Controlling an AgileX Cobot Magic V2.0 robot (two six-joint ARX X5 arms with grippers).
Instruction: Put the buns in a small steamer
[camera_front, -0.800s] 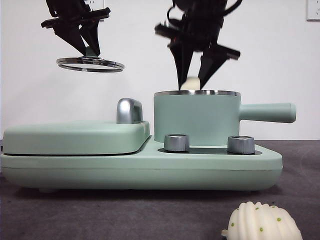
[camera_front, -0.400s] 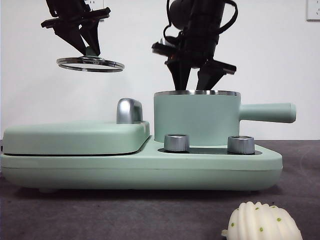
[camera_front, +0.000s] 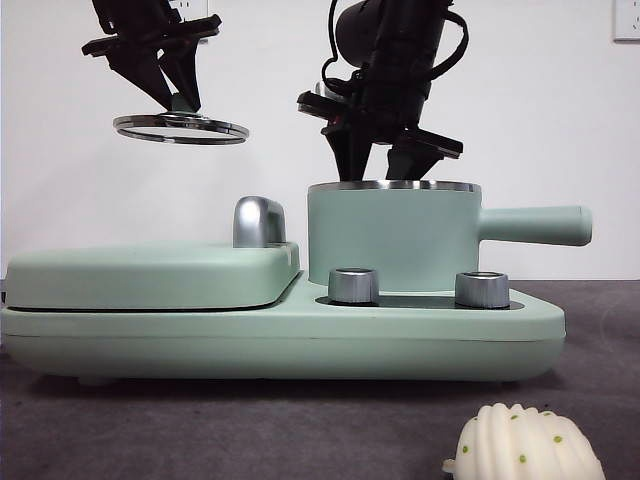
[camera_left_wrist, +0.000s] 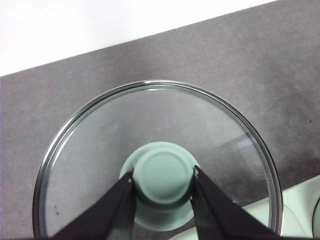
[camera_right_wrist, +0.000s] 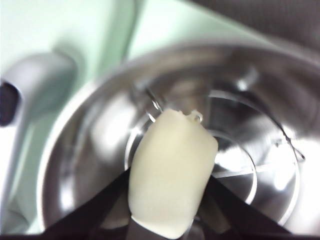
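Note:
The mint-green small steamer (camera_front: 392, 235) stands open on the appliance base, handle to the right. My right gripper (camera_front: 382, 172) reaches down into its mouth, shut on the smooth loaf-shaped bun (camera_right_wrist: 171, 171), held inside the steel pot (camera_right_wrist: 100, 145); the front view hides that bun behind the rim. My left gripper (camera_front: 180, 98) is high at the upper left, shut on the green knob (camera_left_wrist: 163, 173) of the steel-rimmed glass lid (camera_front: 180, 129). The ribbed bun with green dots (camera_front: 525, 446) lies on the table at the front right.
The flat mint-green griddle lid (camera_front: 150, 272) with a chrome handle (camera_front: 258, 221) covers the left half of the base. Two steel knobs (camera_front: 353, 285) sit on the base in front of the pot. Dark grey tabletop (camera_front: 250, 430) lies in front.
My right gripper has lowered with the smooth bun into the pot, so the bun no longer shows above the rim. The left gripper with the lid has not moved.

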